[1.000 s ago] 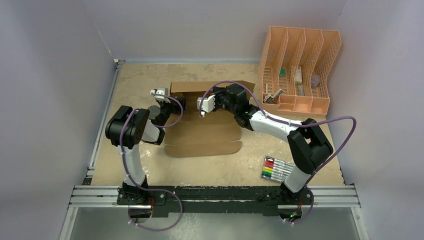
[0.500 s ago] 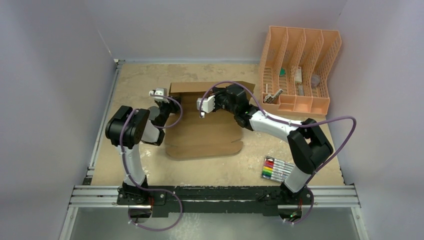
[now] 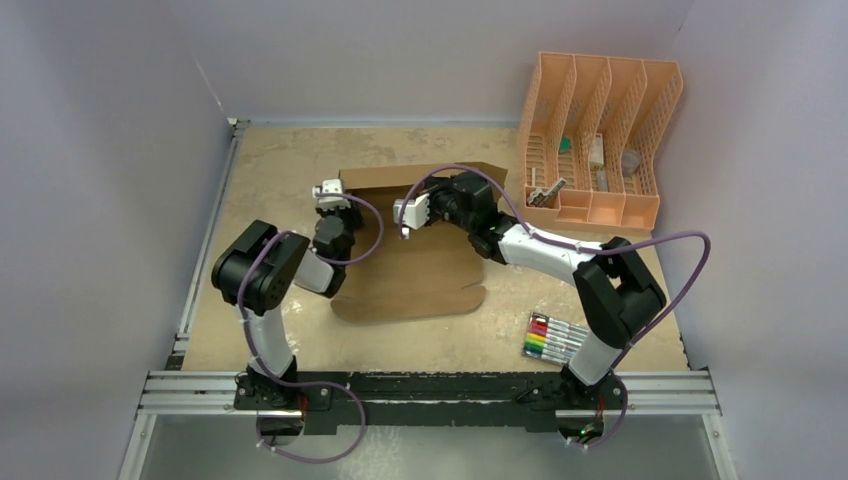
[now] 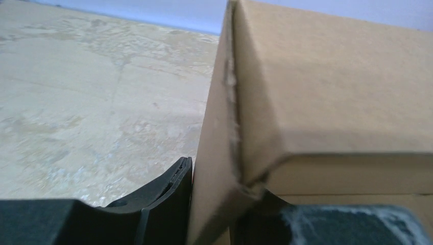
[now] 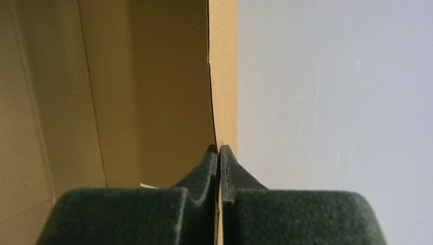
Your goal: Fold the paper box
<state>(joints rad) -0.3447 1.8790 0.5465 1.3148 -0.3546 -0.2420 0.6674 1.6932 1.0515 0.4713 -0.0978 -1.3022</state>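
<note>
My right gripper [image 5: 219, 153] is pinched shut on the raised back wall of the paper box [image 3: 410, 270] lying mid-tabletop [image 3: 270, 160], while my left gripper [image 4: 210, 204], swung inward since a second ago, has narrowed onto its left corner flap.

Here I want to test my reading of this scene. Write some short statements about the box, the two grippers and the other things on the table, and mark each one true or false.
1. The right gripper pinches a thin edge of the paper box. True.
2. The coloured markers lie inside the peach organizer. False: they lie on the table, near the right arm's base.
3. The box's far wall stands raised. True.
4. The left gripper holds a marker. False: its fingers sit on either side of a box flap.
</note>
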